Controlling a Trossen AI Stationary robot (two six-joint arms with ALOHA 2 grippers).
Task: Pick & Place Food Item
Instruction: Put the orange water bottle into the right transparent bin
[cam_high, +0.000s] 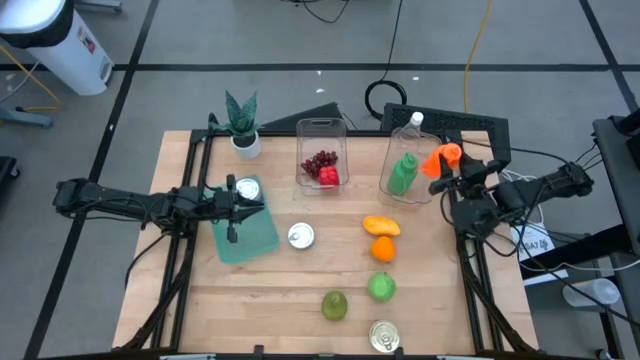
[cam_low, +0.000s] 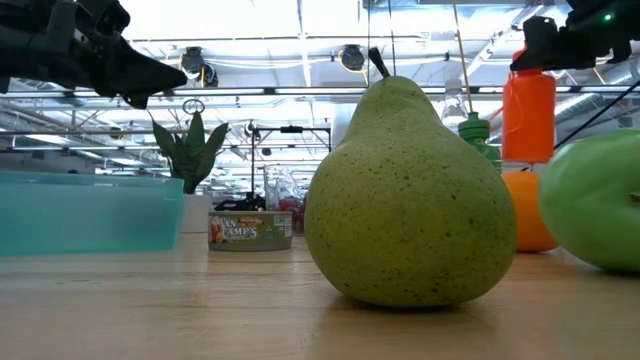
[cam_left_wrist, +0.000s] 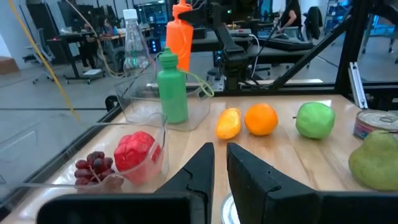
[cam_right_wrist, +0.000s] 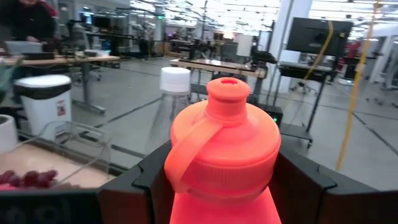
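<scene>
My right gripper (cam_right_wrist: 224, 190) is shut on an orange bottle (cam_high: 443, 157) by the table's far right, beside a clear bin (cam_high: 408, 190) that holds a green bottle (cam_high: 403, 173). My left gripper (cam_high: 250, 200) is shut on nothing, level above a teal tray (cam_high: 250, 238). The food lies loose on the table: a pear (cam_high: 334, 305), a green apple (cam_high: 381, 287), an orange (cam_high: 383, 249) and a yellow fruit (cam_high: 381, 226). A second clear bin (cam_high: 321, 130) holds grapes (cam_high: 318, 160) and a red fruit (cam_high: 329, 177). My right gripper pinches the orange bottle's upper body (cam_right_wrist: 186, 199), just below its cap, between the two fingers (cam_right_wrist: 140, 180). The fingers come level from the table's right side, one on each side of the bottle. The bottle is upright (cam_low: 528, 110); its bottom is in the air.
Three cans stand at the near edge (cam_high: 384, 337), mid-table (cam_high: 301, 236) and by the teal tray (cam_high: 247, 188). A potted plant (cam_high: 242, 125) is at the far left, and a clear bottle (cam_high: 413, 125) stands behind the green one.
</scene>
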